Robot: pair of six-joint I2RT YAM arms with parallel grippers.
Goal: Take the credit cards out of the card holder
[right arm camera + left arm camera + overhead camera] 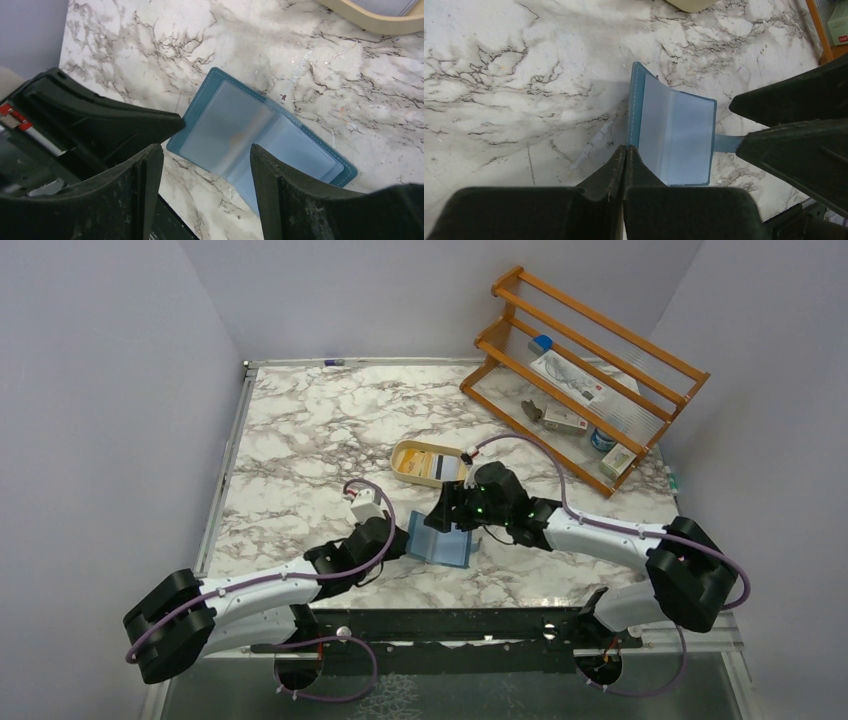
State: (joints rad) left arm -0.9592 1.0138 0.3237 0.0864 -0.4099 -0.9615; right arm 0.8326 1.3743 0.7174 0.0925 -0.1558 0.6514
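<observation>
Holder: card holder [440, 540] half-open, mid-table; pockets look empty, task likely done.
Cards: credit cards [438, 467] in dish [400, 455], holder's 12 o'clock.
Left gripper [625, 150]: closed, at holder edge.
Right gripper [205, 152]: wide, empty.

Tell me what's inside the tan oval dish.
In the tan oval dish lie a yellow-orange card and a pale card with a dark stripe. Anything beneath them is covered, so the count is unclear.
</observation>
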